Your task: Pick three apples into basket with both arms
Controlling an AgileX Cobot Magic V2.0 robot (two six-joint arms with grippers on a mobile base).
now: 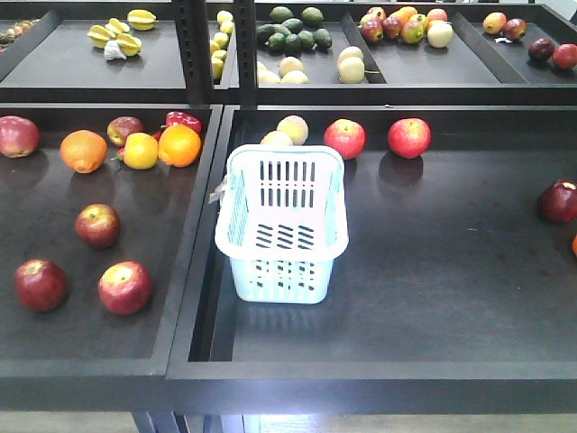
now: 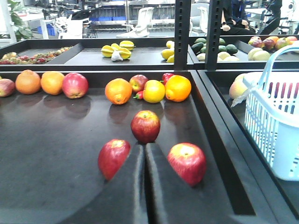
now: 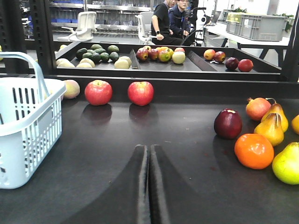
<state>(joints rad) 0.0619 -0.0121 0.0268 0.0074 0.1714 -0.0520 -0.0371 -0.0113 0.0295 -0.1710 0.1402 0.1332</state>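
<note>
Three dark red apples lie in the left tray: one farther back (image 1: 97, 225) (image 2: 145, 126), one front left (image 1: 41, 285) (image 2: 113, 157), one front right (image 1: 124, 287) (image 2: 187, 163). My left gripper (image 2: 145, 145) is shut and empty, its tips just short of the back apple, with the other two on either side. The pale blue basket (image 1: 279, 275) (image 2: 275, 126) (image 3: 23, 135) stands empty at the left of the right tray. My right gripper (image 3: 148, 147) is shut and empty over bare tray floor, right of the basket. Neither arm shows in the front view.
A raised black divider (image 1: 203, 234) separates the two trays. Oranges (image 1: 84, 151) (image 1: 179, 145) and a yellow apple (image 1: 141, 151) lie behind the three apples. Two red apples (image 1: 344, 138) (image 1: 409, 137) sit behind the basket. A dark apple (image 3: 228, 123), an orange (image 3: 253, 150) and pears (image 3: 275, 123) lie at right.
</note>
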